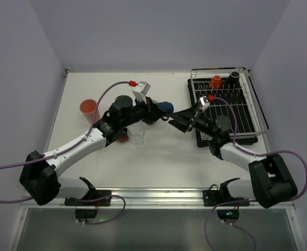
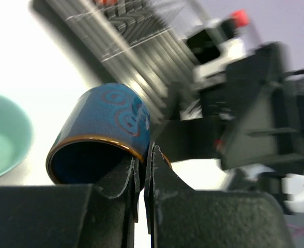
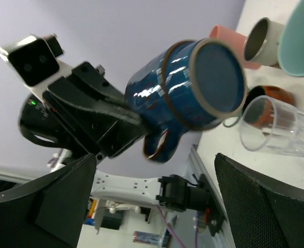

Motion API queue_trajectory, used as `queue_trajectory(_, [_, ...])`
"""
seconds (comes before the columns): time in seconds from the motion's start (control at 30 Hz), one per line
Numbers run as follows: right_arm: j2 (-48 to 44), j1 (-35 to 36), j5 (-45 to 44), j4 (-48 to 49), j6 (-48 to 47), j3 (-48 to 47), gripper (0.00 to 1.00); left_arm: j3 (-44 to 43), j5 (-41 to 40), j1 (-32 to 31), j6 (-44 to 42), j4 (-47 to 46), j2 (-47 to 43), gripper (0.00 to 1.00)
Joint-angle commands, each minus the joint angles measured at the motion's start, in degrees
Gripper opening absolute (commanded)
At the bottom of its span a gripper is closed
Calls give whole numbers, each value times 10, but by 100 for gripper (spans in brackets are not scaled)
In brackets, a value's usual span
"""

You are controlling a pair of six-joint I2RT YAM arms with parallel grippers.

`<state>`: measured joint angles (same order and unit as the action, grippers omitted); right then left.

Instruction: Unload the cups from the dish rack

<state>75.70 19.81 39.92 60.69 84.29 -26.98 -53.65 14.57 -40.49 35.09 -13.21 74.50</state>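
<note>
- The left gripper is clamped on the rim of the blue mug. Its two fingers are nearly together, with the mug's wall pinched between them.
- The mug is held off the table, tipped on its side. It is near the centre of the top view, just left of the dish rack.
- The right gripper has its jaws wide apart and holds nothing. It sits just beside the mug, to the mug's lower right in the top view.
- In the right wrist view the mug's base faces the camera, above the two spread fingers.
- An orange cup and a dark cup stand at the rack's upper end.
- On the table are a pink tumbler at the left, a clear glass below the left arm, a teal cup and a metal cup.
</note>
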Motion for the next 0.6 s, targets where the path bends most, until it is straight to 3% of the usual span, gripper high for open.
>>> queue_trajectory(0.0, [-66, 0, -18, -82, -92, 15, 99, -98, -68, -3, -127, 184, 20, 0])
queue_trajectory(0.1, [-151, 0, -93, -281, -209, 0, 99, -152, -96, -6, -168, 298, 47, 0])
queue_trajectory(0.13, [-200, 0, -121, -387, -274, -6, 99, -162, -93, -7, -173, 332, 55, 0])
queue_trajectory(0.23, [-270, 0, -221, -552, -360, -31, 99, -203, -83, -27, -191, 388, 102, 0])
queue_trajectory(0.4, [-397, 0, -316, -698, -437, -54, 99, -262, -131, -85, -209, 462, 191, 0])
queue_trajectory(0.57, [-446, 0, -367, -739, -457, -55, 99, -262, -142, -93, -202, 480, 236, 0])
